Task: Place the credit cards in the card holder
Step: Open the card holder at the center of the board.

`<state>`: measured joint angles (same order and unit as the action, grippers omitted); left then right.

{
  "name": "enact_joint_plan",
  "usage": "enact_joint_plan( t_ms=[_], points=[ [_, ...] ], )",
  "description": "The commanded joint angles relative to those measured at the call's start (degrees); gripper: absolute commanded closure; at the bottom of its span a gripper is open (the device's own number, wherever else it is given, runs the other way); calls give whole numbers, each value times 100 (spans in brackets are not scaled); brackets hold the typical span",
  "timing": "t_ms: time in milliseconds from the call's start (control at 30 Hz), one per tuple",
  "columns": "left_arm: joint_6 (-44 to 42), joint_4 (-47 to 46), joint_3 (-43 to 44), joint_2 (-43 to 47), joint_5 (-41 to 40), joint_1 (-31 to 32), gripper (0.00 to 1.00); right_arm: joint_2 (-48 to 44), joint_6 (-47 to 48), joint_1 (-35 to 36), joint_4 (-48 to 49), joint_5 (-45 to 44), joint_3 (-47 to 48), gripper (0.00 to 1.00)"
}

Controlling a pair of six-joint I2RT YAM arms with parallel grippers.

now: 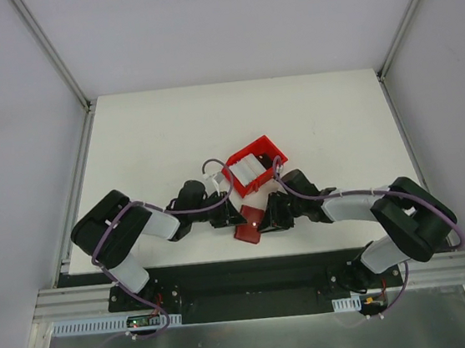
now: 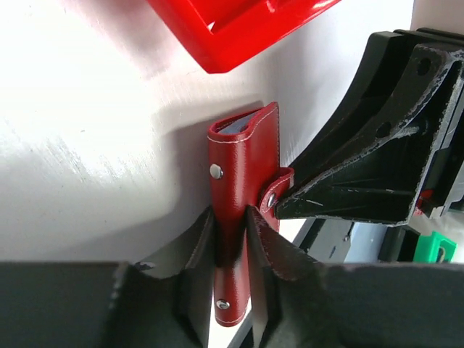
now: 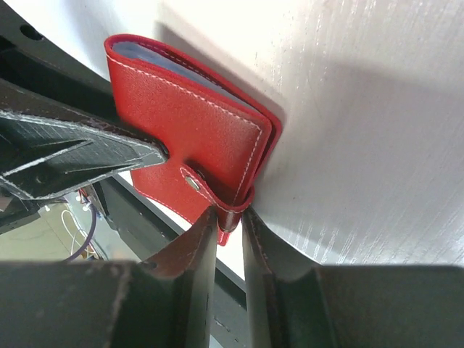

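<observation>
The card holder (image 1: 246,229), a small red folded wallet, is held off the table near its front edge between both grippers. My left gripper (image 2: 230,217) is shut on one edge of the card holder (image 2: 243,163), with the snap studs showing. My right gripper (image 3: 228,212) is shut on the closing tab (image 3: 233,197) at a corner of the card holder (image 3: 181,123). Pale blue-grey pockets (image 3: 145,56) show along its open edge. Whitish credit cards (image 1: 247,172) stand in the red bin behind the two grippers (image 1: 236,216) (image 1: 264,217).
The open-topped red plastic bin (image 1: 268,148) stands just beyond the grippers, and its rim (image 2: 217,51) fills the top of the left wrist view. The right gripper's black finger (image 2: 362,174) reaches in from the right there. Below the wallet lies the table's front edge (image 3: 181,239).
</observation>
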<state>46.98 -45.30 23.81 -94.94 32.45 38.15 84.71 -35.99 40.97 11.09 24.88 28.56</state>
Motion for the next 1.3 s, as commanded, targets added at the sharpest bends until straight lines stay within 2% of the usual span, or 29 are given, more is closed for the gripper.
enact_joint_plan(
  t_ms=[0, 33, 67, 100, 233, 333, 433, 467, 600, 700, 900, 1067, 1267],
  points=[
    [-259, 214, -44, 185, 192, 34, 87, 63, 92, 60, -72, -344, 89, 78],
    [-321, 258, 0, 221, 218, 34, 86, 98, 135, 51, -81, -353, 97, 78],
    [-382, 302, 53, 204, 279, 34, 77, 142, 153, 60, -81, -344, 115, 78],
    [-435, 320, 114, 195, 341, 34, 74, 186, 197, 60, -72, -309, 124, 78],
    [-523, 179, 360, 63, 701, 34, 71, 362, 320, 87, -55, -186, 168, 78],
    [-637, 362, 501, 28, 702, 34, 80, 337, 382, 104, -46, -177, 159, 78],
    [-1110, 1379, 773, 89, 597, 34, 97, -58, 697, 104, -220, -326, 124, 76],
    [-1408, 1714, 870, 115, 553, 34, 100, -268, 846, 104, -335, -405, 115, 75],
    [-2183, 2691, 1107, 160, 745, 43, 100, -1042, 1506, 95, -581, -581, 89, 67],
    [-2518, 3026, 1274, 37, 1192, 43, 100, -1316, 1928, 95, -608, -529, 150, 63],
    [-2808, 3115, 1363, -7, 1466, 43, 100, -808, 2236, 95, -495, -3, 440, 61],
    [-2879, 3176, 1424, -95, 1510, 43, 100, -561, 1991, 122, 322, 534, 239, 62],
    [-2818, 3124, 1451, -122, 1405, 43, 100, -236, 1894, 209, 578, 860, 256, 63]
  ],
)
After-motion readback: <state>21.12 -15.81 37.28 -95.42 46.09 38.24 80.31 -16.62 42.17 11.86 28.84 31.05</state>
